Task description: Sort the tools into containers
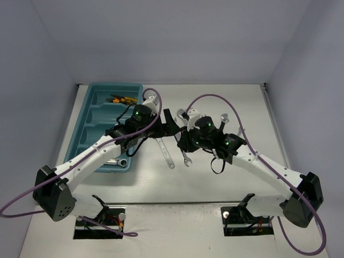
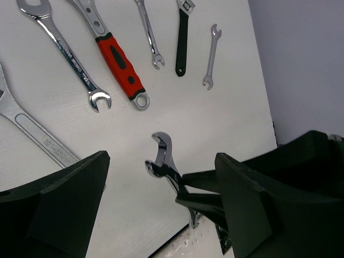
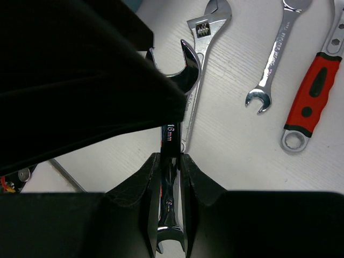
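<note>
My right gripper [image 3: 171,161] is shut on the shank of a dark chrome 16 mm wrench [image 3: 173,102] and holds it above the white table. In the left wrist view the same wrench [image 2: 161,157] shows between my left gripper's [image 2: 161,161] wide-open fingers, which do not touch it. In the top view the left gripper [image 1: 171,121] and right gripper [image 1: 184,141] meet over the table's middle. The teal tray [image 1: 91,129] with its long compartments lies at the left; an orange-handled tool [image 1: 121,99] lies in its far compartment.
On the table lie a red-handled wrench [image 2: 119,62], a long combination wrench [image 2: 64,51], a black-handled adjustable wrench [image 2: 183,40], a small spanner [image 2: 212,56], a thin wrench [image 2: 149,35] and a silver adjustable wrench [image 3: 207,32].
</note>
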Controlling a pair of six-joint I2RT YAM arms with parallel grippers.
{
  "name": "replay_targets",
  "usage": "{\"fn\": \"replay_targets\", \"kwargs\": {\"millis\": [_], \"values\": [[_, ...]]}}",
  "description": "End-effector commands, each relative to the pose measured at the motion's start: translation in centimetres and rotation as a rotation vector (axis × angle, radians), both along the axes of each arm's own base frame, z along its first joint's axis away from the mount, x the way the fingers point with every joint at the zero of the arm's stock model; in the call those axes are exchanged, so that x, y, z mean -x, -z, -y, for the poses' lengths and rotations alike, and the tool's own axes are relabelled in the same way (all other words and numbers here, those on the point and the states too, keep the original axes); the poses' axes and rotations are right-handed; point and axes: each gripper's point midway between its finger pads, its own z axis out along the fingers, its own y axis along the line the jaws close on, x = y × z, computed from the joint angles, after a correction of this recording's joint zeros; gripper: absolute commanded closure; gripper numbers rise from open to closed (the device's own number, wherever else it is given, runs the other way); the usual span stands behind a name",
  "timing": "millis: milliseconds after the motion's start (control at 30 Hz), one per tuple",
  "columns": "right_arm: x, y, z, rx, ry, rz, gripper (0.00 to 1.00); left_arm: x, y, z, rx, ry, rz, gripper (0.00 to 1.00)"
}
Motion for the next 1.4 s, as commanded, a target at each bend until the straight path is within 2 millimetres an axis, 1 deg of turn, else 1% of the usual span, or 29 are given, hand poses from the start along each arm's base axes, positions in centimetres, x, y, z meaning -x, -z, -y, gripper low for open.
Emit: {"fn": "replay_targets", "kwargs": {"millis": [0, 33, 100, 200, 300, 333, 400, 467, 500, 567, 600, 700, 733, 800, 833, 867, 900, 933, 967, 1033, 1100, 1200, 1233, 1267, 1300, 1367], "values": [[-0.5, -5.5, -2.4, -0.146, -0.057, 0.121, 1.0, -1.4, -3.4, 1.3, 0.08, -0.018, 0.085, 0.24], [-0.4, -5.5, -2.5, -0.15, -0.06, 0.12, 1.0, -1.5, -3.2, 1.3, 0.076, -0.018, 0.08, 0.25], [-0.6, -6.3, -2.9, -0.181, -0.067, 0.14, 1.0, -1.6, -2.8, 1.5, 0.074, -0.019, 0.073, 0.26], [-0.6, -6.5, -3.0, -0.188, -0.067, 0.145, 1.0, -1.7, -2.5, 1.8, 0.082, -0.012, 0.06, 0.31], [-0.8, -6.7, -3.1, -0.19, -0.066, 0.155, 1.0, -1.7, -2.6, 2.3, 0.101, -0.003, 0.053, 0.4], [-0.9, -6.7, -3.1, -0.191, -0.066, 0.156, 1.0, -1.7, -2.6, 2.4, 0.107, -0.001, 0.051, 0.46], [-0.9, -6.8, -3.2, -0.191, -0.067, 0.161, 1.0, -1.7, -2.8, 2.5, 0.114, 0.002, 0.055, 0.55], [-1.0, -6.8, -3.3, -0.191, -0.07, 0.162, 1.0, -1.7, -2.7, 2.5, 0.115, 0.001, 0.054, 0.7], [-1.1, -6.8, -3.4, -0.192, -0.071, 0.162, 1.0, -1.8, -2.6, 2.4, 0.116, -0.002, 0.054, 0.83], [-1.1, -6.7, -3.4, -0.191, -0.072, 0.162, 1.0, -1.8, -2.8, 2.3, 0.119, -0.009, 0.055, 0.94], [-1.2, -6.7, -3.5, -0.19, -0.072, 0.163, 1.0, -1.8, -2.8, 2.3, 0.119, -0.013, 0.058, 0.98], [-1.4, -7.0, -3.4, -0.194, -0.065, 0.175, 1.0, -2.0, -3.0, 1.9, 0.126, -0.032, 0.075, 1.0], [-1.4, -7.1, -3.4, -0.192, -0.062, 0.181, 0.98, -2.1, -3.3, 1.6, 0.124, -0.044, 0.089, 1.0], [-1.7, -7.3, -3.2, -0.187, -0.053, 0.194, 0.74, -2.5, -3.2, 0.6, 0.11, -0.077, 0.099, 1.0], [-1.7, -7.5, -3.1, -0.187, -0.048, 0.201, 0.53, -2.9, -3.2, -0.2, 0.106, -0.1, 0.096, 1.0], [-1.8, -7.6, -3.0, -0.186, -0.042, 0.205, 0.42, -3.5, -3.4, -1.3, 0.109, -0.128, 0.095, 1.0], [-1.9, -7.7, -2.9, -0.185, -0.036, 0.208, 0.32, -4.0, -3.5, -2.4, 0.114, -0.156, 0.095, 1.0], [-2.0, -7.8, -2.8, -0.184, -0.032, 0.212, 0.27, -4.4, -3.6, -3.5, 0.117, -0.183, 0.094, 1.0], [-2.0, -7.9, -2.7, -0.184, -0.026, 0.218, 0.23, -5.0, -3.9, -5.1, 0.119, -0.224, 0.1, 1.0], [-2.1, -8.1, -2.4, -0.183, -0.013, 0.227, 0.2, -6.0, -4.3, -8.6, 0.121, -0.308, 0.116, 1.0], [-2.2, -7.9, -2.1, -0.179, -0.002, 0.229, 0.19, -6.8, -4.7, -12.2, 0.115, -0.399, 0.135, 1.0], [-2.1, -7.9, -1.8, -0.177, 0.006, 0.234, 0.19, -7.1, -5.2, -16.5, 0.108, -0.491, 0.157, 1.0], [-2.1, -7.8, -1.6, -0.175, 0.01, 0.233, 0.19, -7.3, -4.9, -18.3, 0.095, -0.533, 0.154, 1.0], [-2.1, -7.7, -1.5, -0.173, 0.014, 0.232, 0.19, -7.5, -5.1, -20.5, 0.083, -0.586, 0.164, 1.0], [-2.0, -7.6, -1.4, -0.172, 0.015, 0.233, 0.19, -7.7, -5.0, -21.8, 0.068, -0.62, 0.168, 1.0], [-2.0, -7.4, -1.2, -0.17, 0.02, 0.231, 0.19, -7.8, -4.9, -23.9, 0.029, -0.678, 0.171, 1.0]]}}
